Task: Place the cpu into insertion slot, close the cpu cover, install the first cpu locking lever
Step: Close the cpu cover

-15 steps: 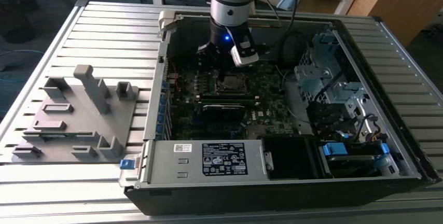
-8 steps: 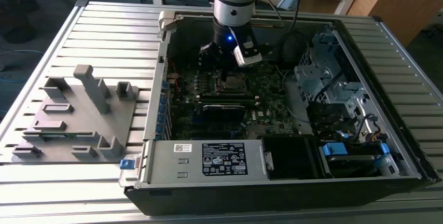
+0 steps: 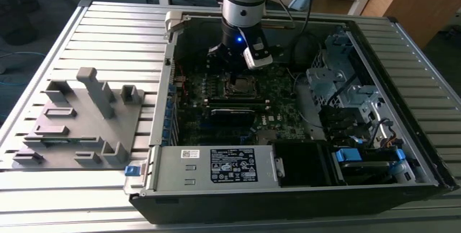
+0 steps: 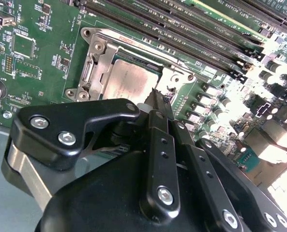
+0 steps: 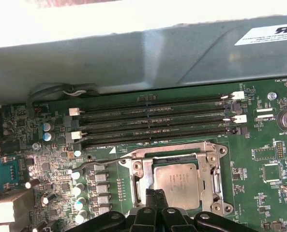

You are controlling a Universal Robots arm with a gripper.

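Note:
The cpu [image 5: 177, 179], a dull silver square, lies flat in the insertion slot [image 3: 240, 86] on the green motherboard. The cpu cover [image 5: 212, 164], a thin silver frame, lies down around the chip's edges; in the second wrist view the cpu [image 4: 131, 82] shows through the cover [image 4: 98, 60]. A thin wire lever [image 5: 100, 163] runs along one side of the socket, its end sticking out past a corner. My gripper [image 4: 158, 96] hangs low over the socket's edge, its black fingers [image 5: 150, 197] pressed together with nothing between them. In the exterior view the gripper [image 3: 234, 75] is inside the open computer case.
Memory slots [image 5: 153, 121] run beside the socket. A grey power supply box [image 3: 216, 165] and a drive cage [image 3: 338, 82] crowd the case [image 3: 288, 200]. Cables [image 3: 303, 44] hang near the arm. A grey fixture plate [image 3: 79, 120] with upright blocks lies at the exterior view's left.

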